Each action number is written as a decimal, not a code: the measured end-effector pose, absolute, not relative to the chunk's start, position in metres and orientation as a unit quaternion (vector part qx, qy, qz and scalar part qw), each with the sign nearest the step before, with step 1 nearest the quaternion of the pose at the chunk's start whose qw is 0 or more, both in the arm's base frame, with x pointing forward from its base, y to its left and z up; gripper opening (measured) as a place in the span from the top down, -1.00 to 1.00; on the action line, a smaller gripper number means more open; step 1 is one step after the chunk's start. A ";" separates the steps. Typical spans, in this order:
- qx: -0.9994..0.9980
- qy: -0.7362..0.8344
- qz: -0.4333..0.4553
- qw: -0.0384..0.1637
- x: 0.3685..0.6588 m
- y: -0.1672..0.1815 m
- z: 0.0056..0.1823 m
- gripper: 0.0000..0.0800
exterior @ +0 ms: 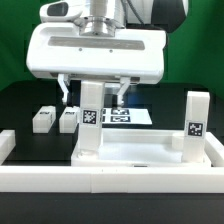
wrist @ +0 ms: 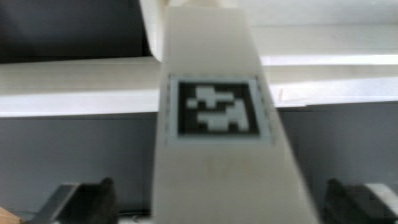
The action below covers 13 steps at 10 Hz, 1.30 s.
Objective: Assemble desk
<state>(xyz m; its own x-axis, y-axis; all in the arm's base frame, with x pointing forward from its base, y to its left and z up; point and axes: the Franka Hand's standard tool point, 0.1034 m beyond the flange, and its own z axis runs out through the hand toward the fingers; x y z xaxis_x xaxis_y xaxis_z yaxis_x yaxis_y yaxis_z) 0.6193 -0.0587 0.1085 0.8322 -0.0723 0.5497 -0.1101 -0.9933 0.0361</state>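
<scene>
The desk's white tabletop panel (exterior: 140, 153) lies flat near the front of the table. A white block leg (exterior: 90, 122) with a tag stands upright on its end at the exterior view's left, and a second tagged leg (exterior: 197, 120) stands upright at the other end. My gripper (exterior: 94, 99) hangs over the first leg, one finger on each side of its top. In the wrist view the leg (wrist: 217, 110) fills the middle, and the dark fingers (wrist: 80, 200) stand clear of its sides. The gripper (wrist: 222, 205) is open and holds nothing.
Two loose white legs (exterior: 43, 120) (exterior: 68, 119) lie on the black table at the exterior view's left. The marker board (exterior: 128, 116) lies flat behind the tabletop. A low white border rail (exterior: 110, 186) runs along the front, and another (exterior: 8, 146) along the left side.
</scene>
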 end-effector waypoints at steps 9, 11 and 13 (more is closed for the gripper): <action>0.960 -0.054 0.273 0.022 0.623 -0.072 0.147 -0.62; 0.964 -0.054 0.261 0.017 0.622 -0.069 0.145 -0.62; 0.971 -0.058 0.234 0.005 0.618 -0.067 0.142 -0.62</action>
<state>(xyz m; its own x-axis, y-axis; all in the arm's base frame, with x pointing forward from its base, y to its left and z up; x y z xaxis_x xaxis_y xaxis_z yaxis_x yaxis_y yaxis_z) 0.6184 -0.0670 0.1418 0.8841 -0.1103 0.4541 -0.1147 -0.9932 -0.0180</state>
